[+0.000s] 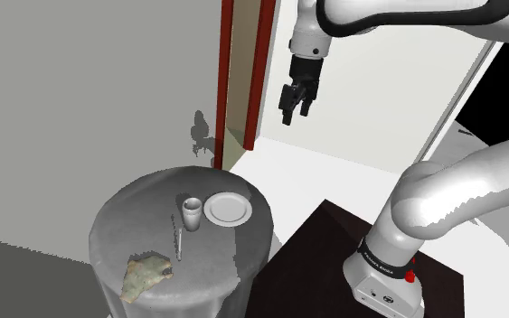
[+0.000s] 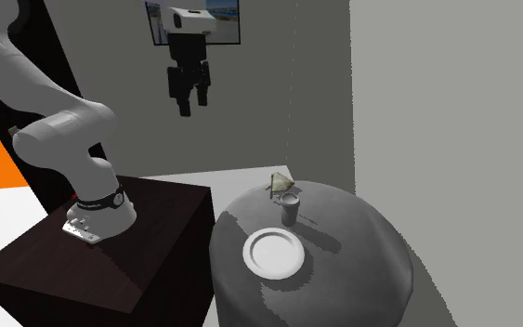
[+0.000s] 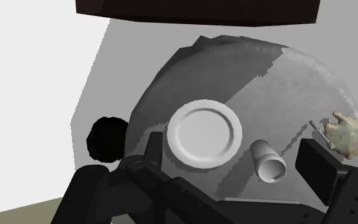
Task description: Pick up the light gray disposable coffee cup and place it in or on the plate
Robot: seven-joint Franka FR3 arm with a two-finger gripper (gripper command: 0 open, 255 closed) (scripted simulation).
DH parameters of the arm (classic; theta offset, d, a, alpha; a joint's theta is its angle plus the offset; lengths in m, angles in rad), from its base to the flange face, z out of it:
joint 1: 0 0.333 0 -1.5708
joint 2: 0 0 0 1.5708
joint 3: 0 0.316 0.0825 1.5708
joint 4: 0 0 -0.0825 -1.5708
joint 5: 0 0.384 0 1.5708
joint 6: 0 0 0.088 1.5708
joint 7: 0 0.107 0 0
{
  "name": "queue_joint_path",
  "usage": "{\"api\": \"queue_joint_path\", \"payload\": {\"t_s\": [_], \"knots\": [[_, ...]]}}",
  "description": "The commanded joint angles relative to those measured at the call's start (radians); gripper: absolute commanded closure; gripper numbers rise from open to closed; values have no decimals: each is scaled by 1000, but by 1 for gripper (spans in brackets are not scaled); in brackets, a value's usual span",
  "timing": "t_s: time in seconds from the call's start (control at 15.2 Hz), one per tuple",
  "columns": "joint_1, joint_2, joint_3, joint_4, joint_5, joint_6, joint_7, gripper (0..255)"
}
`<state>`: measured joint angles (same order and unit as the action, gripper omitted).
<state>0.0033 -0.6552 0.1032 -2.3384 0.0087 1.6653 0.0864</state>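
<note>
Shoulder view suggests the reach step: the gripper (image 1: 296, 116) hangs high above the table (image 1: 135, 206), fingers wide apart, empty. One light gray cup (image 1: 192, 214) stands just beside one white plate (image 1: 228, 210), at the shoulder view's left. Next: descend over the cup. One thin utensil (image 1: 176, 237), perhaps a spoon, lies near.
</note>
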Motion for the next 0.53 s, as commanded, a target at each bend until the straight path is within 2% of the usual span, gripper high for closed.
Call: {"api": "queue_joint_path", "payload": {"t_s": [0.0,0.46], "knots": [[3,51,17,-14,6,60,19,0],[10,269,82,-5,9,248,93,0]]}}
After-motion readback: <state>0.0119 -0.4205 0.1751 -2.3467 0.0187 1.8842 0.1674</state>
